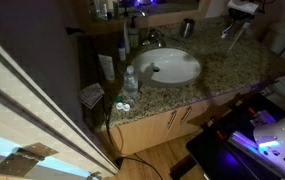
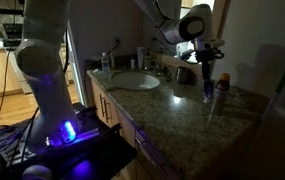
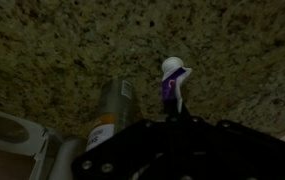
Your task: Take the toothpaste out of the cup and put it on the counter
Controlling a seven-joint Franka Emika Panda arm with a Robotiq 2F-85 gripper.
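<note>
1. The counter (image 1: 227, 62) (image 2: 182, 112) is the biggest thing I have on screen. It is speckled brown stone over pale wooden cabinets, and it fills most of the wrist view (image 3: 62, 50).
2. The arm (image 2: 42, 60) rises as a thick white column in an exterior view and reaches out over the worktop, past the basin.
3. The sink (image 1: 168, 66) (image 2: 134, 80) is a white oval set into the stone. The toilet's rim shows at the lower left corner of the wrist view (image 3: 4, 132).
4. The gripper (image 2: 207, 70) (image 1: 238, 20) hangs over bare stone beyond the sink. As far as I can make out, its jaws are pressed in on the tube. The fingers are dark and partly hidden by the housing in the wrist view, so I cannot say how narrow the gap is.
5. A clear water bottle (image 1: 130, 82) stands at the front edge of the counter, beside the sink.
6. A grey cylinder with a yellowish label (image 3: 110, 115) lies between the toilet rim and the tube in the wrist view. It looks like a spray can.
7. The cup (image 1: 187, 27) (image 2: 185, 73) stands upright at the back of the counter, near the gripper but apart from it.
8. The toothpaste (image 3: 172, 85) (image 2: 208, 88) is out of the cup. It hangs below the gripper with its white cap pointing down at the stone. I cannot tell whether the cap touches the stone.
</note>
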